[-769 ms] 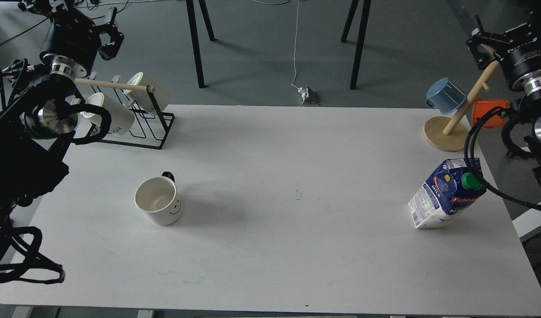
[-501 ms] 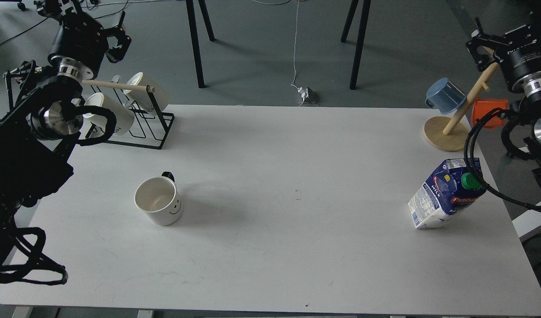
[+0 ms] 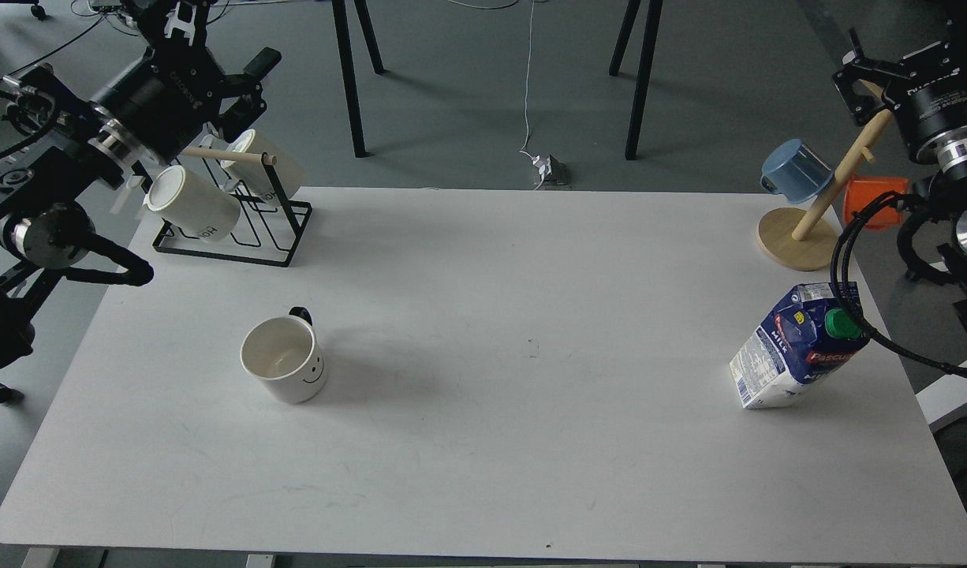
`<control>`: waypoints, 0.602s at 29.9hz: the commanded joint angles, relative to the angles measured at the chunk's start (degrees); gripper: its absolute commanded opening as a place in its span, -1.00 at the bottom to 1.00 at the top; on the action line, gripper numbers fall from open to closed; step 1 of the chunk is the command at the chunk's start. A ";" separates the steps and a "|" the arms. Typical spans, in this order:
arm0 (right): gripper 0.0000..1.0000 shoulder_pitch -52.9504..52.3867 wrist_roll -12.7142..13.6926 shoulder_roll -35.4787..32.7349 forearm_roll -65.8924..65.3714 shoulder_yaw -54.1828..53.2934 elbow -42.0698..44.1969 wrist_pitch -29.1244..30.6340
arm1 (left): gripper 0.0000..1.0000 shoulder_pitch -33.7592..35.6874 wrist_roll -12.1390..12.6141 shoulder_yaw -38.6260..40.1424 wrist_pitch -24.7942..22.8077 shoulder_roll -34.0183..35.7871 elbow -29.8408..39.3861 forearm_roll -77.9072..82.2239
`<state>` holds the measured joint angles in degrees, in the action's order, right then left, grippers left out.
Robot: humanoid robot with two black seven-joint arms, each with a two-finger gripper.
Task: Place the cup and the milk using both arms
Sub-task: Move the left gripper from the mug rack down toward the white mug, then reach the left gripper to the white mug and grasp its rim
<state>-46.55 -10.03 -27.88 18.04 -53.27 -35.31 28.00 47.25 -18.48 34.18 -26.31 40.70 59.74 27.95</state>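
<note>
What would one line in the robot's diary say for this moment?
cup: upright, on table, untouched | milk carton: on table, untouched | left tool: raised above mug rack, empty | right tool: raised, empty
</note>
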 commanded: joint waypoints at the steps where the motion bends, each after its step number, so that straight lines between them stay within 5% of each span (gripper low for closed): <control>1: 1.00 0.05 0.01 -0.24 -0.02 0.00 -0.38 0.00 | 0.73 -0.05 0.20 -2.62 0.03 8.05 7.74 10.52; 8: 1.00 0.93 -0.08 -0.86 -0.02 -0.17 -1.60 0.00 | 0.73 -0.49 -0.15 -6.93 0.03 19.14 12.59 26.34; 14: 1.00 1.02 -0.25 -1.30 -0.11 -0.17 -1.69 0.00 | 0.73 -1.98 -1.47 -8.16 0.82 21.44 12.68 44.44; 18: 1.00 1.02 -0.43 -1.30 -0.11 -0.17 -1.69 0.00 | 0.73 -3.82 -1.47 -8.86 5.73 20.65 12.68 56.31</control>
<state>-45.53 -10.35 -29.14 17.93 -53.44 -37.01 28.00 44.90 -19.98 26.01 -23.81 61.87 72.44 76.19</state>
